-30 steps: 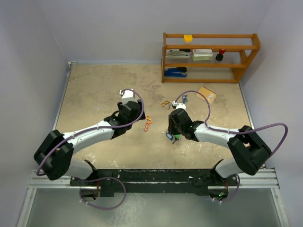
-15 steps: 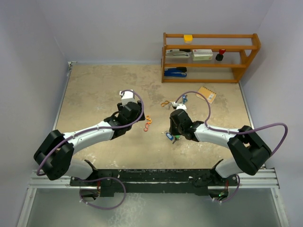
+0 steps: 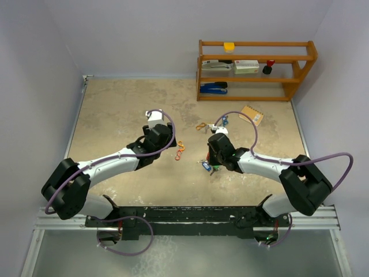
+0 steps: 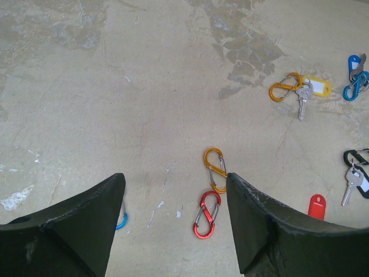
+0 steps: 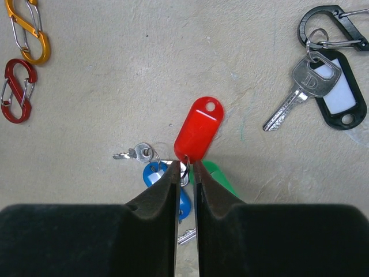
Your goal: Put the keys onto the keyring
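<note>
**Left tool (image 4: pixel 174 176): released.** Its two fingers stand wide apart above the counter (image 3: pixel 121 104), left of centre, with nothing between them. In the left wrist view you see an orange clip (image 4: pixel 215 169) and a red clip (image 4: pixel 206 214) lying end to end on the counter, just beside the right finger. A blue clip (image 4: pixel 122 221) peeks out at the edge of the left finger.

**Right tool (image 5: pixel 184 166): state not settled.** It is lowered onto the keys (image 5: pixel 132 154), a bunch lying on the counter right of centre, toward the near side.
- The fingers are almost together, with only a thin slit between them.
- The tips flank a small metal ring (image 5: pixel 184 173) at the lower end of the red tag (image 5: pixel 199 130).
- You cannot tell whether the ring is clamped or only bracketed.
- A blue tag (image 5: pixel 153 173) shows left of the tips and a green tag (image 5: pixel 222 176) right of them. Both are partly hidden under the fingers.

**Other keys.**
- A silver key (image 5: pixel 300 81) with a black tag (image 5: pixel 337 95) hangs on a black clip (image 5: pixel 326 26). It lies just beside the bunch, not touching it.
- Farther back on the counter, a key with a yellow tag (image 4: pixel 318 86) is hooked to a second orange clip (image 4: pixel 285 86).

**Surroundings.** A wooden shelf (image 3: pixel 256 59) stands at the far right of the counter.
</note>
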### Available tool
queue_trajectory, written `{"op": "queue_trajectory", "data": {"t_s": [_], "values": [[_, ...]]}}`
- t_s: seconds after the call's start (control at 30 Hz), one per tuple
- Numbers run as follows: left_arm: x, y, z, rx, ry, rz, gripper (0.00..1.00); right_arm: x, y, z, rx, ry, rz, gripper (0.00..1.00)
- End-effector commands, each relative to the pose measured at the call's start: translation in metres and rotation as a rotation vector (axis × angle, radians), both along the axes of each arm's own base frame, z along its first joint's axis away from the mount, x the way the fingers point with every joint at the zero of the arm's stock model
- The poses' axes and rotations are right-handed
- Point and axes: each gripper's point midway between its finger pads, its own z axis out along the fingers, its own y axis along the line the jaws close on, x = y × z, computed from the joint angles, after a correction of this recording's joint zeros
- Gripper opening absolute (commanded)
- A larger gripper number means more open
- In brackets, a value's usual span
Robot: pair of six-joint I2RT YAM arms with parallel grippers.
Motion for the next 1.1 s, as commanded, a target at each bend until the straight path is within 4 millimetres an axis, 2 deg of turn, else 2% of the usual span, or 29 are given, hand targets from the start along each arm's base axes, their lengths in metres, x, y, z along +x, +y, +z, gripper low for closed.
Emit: {"op": "queue_trajectory", "data": {"t_s": [0.0,0.27,0.4,0.73,0.9,1.07], "values": [[0.007,-0.003,0.009,-0.036,-0.035,0.016,0.68,0.003,-0.001,0.011,0.001,-0.026,-0.015,0.16],[0.008,-0.003,0.009,-0.035,-0.035,0.015,0.68,0.003,-0.001,0.010,-0.002,-0.023,-0.012,0.09],[0.007,-0.003,0.008,-0.034,-0.033,0.017,0.68,0.005,0.000,0.014,0.002,-0.039,-0.007,0.01],[0.007,-0.004,0.008,-0.040,-0.032,0.010,0.68,0.030,0.002,0.068,-0.003,-0.297,0.097,0.00],[0.006,-0.008,0.006,-0.055,-0.031,-0.006,0.68,0.034,0.003,0.086,0.021,-0.381,0.111,0.00],[0.006,-0.018,-0.005,-0.058,0.002,-0.048,0.68,0.037,0.006,0.099,0.040,-0.431,0.135,0.00]]}}
